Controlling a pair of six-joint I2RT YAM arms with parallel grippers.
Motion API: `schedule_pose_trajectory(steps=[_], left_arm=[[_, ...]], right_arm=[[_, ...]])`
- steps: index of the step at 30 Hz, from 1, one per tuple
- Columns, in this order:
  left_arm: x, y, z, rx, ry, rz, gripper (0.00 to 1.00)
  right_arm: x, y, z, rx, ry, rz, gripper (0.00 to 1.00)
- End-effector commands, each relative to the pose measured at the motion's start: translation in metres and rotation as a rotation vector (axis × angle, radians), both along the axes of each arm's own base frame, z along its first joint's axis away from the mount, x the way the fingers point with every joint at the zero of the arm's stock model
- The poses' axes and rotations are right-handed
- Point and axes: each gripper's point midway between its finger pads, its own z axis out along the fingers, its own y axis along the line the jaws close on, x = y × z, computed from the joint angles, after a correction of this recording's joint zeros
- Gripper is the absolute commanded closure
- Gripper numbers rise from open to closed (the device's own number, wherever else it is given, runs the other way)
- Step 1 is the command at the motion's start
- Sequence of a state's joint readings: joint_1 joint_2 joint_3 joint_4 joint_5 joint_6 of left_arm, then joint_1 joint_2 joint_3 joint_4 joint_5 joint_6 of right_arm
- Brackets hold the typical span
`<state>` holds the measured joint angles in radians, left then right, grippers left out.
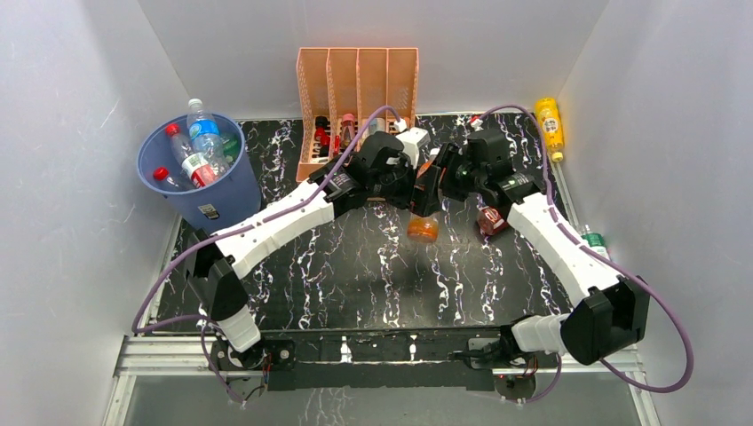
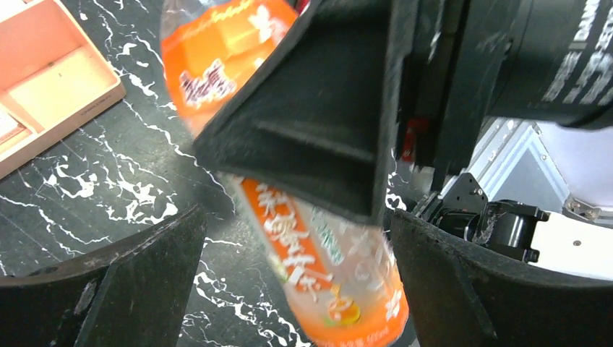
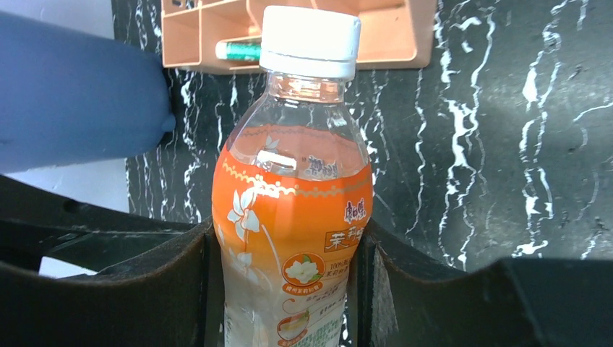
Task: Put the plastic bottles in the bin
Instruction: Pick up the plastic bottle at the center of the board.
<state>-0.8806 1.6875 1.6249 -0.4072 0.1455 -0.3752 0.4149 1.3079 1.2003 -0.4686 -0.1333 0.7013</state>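
Marbled black table [image 1: 355, 266], orange-labelled white-capped bottle [image 3: 293, 217]

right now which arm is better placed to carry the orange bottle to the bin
Left, probably. The bin stands far left, on that arm's side, and the left fingers are open either side of the orange bottle. The right fingers grip it, farther from the bin.

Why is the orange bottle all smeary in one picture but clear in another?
Left wrist view: the orange bottle sits very close to the lens, its label writing smeared and soft. Right wrist view: the same bottle is sharp, with a small white glint on its clear shoulder.
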Motion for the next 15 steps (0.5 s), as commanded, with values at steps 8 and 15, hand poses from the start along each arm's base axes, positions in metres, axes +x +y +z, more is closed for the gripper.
schedule_pose_trajectory(steps=[8, 15], left_arm=[[-0.019, -0.012, 0.011, -0.021, -0.03, -0.025, 0.02], [-0.019, -0.005, 0.0, 0.028, -0.017, 0.02, 0.31]], right_arm=[[-0.009, 0.018, 0.05, 0.12, -0.119, 0.009, 0.6], [-0.01, 0.025, 0.066, 0.19, -0.142, 0.017, 0.58]])
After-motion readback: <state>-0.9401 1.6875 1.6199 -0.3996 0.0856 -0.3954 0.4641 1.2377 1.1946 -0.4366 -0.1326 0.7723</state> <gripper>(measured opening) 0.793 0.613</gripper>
